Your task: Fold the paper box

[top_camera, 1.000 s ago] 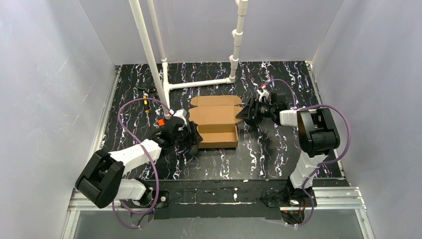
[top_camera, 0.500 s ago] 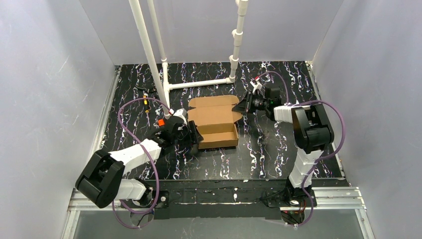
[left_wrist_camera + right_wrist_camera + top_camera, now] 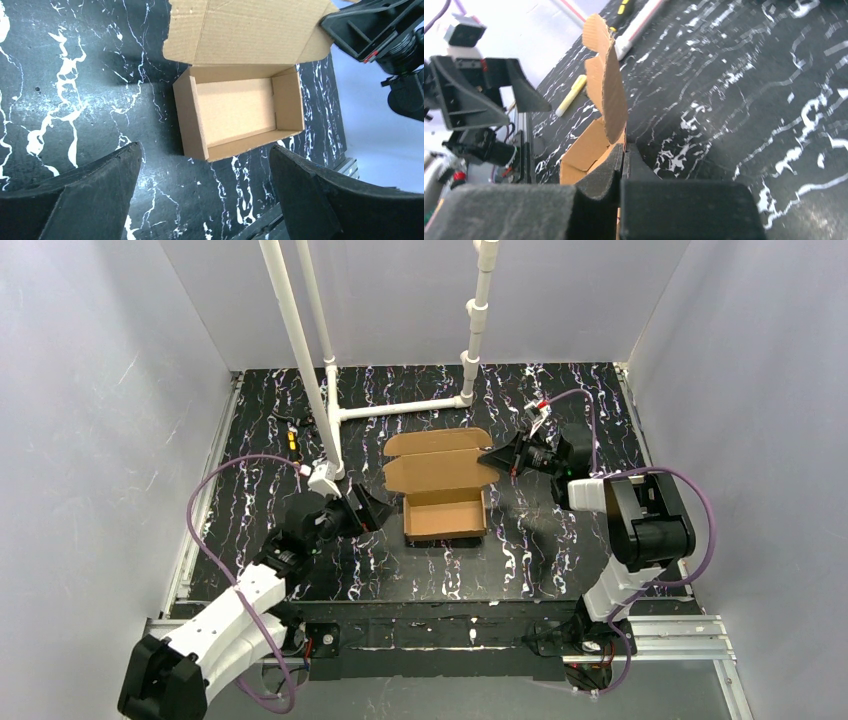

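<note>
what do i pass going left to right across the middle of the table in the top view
left gripper, open → cardboard box, lid raised → right gripper, pinching the lid's right corner

Brown box point(image 3: 445, 512), blk/wht marbled table point(image 3: 530, 540)

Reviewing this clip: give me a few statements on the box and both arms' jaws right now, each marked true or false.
1. The paper box lies as a flat sheet. False: its tray walls stand up and its lid is open.
2. The right gripper has its jaws shut on the box's raised lid. True.
3. The left gripper holds the box. False: its jaws are open, apart from the box.
4. A white pipe frame stands behind the box. True.
</note>
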